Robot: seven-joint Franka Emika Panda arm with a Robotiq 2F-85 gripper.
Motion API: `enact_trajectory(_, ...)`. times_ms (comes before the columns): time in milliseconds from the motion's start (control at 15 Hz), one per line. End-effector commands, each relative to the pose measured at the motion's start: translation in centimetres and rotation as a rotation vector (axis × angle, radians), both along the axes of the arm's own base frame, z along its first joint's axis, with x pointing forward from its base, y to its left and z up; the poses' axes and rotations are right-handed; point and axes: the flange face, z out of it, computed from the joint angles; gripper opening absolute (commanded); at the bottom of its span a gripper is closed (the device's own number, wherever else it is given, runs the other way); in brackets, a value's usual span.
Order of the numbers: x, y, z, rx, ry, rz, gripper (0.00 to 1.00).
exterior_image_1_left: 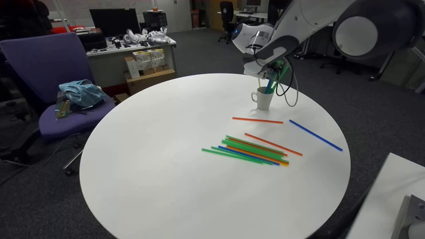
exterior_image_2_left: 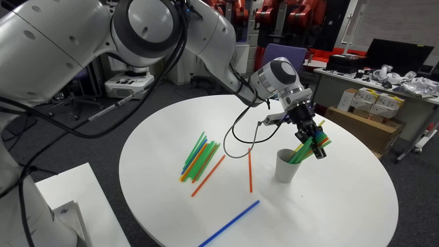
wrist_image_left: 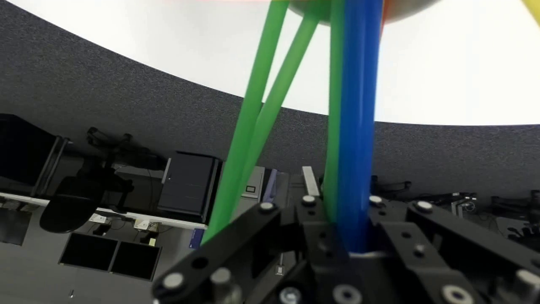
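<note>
A white mug (exterior_image_1_left: pixel 264 101) (exterior_image_2_left: pixel 284 170) stands upright on the round table with several straws leaning in it. In the wrist view my gripper (wrist_image_left: pixel 341 202) has its fingers closed around a blue straw (wrist_image_left: pixel 358 105) and a green straw (wrist_image_left: pixel 336 84) side by side. Two other green straws (wrist_image_left: pixel 258 80) pass outside the left finger. At that view's top edge the mug's side (wrist_image_left: pixel 411 12) shows. My gripper (exterior_image_2_left: pixel 315 140) is above and beside the mug in an exterior view. A yellow straw (exterior_image_2_left: pixel 321 122) leans apart from the jaws.
A row of green, blue and orange straws (exterior_image_1_left: pixel 252 150) lies on the white table (exterior_image_1_left: pixel 149 149). Near it are two red straws (exterior_image_1_left: pixel 257 120) (exterior_image_1_left: pixel 274 144) and a loose blue straw (exterior_image_1_left: pixel 315 135). Cables (exterior_image_2_left: pixel 228 144) hang in a loop from the wrist. A purple chair (exterior_image_1_left: pixel 49 66) stands beside the table.
</note>
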Motion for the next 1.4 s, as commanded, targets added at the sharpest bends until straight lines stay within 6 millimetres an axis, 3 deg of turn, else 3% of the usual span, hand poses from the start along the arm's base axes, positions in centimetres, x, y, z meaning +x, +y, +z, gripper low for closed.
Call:
enact_trajectory(0, 0.6, -0.5, 1.6, -0.032, -0.044, -0.013, 0.00)
enact_trajectory(467, 2.2, 0.0, 6.0, -0.056, -0.155, -0.006, 0.01)
enact_trajectory(1333, 5.4, 1.4, 16.9, -0.237, -0.343, 0.105, 0.01)
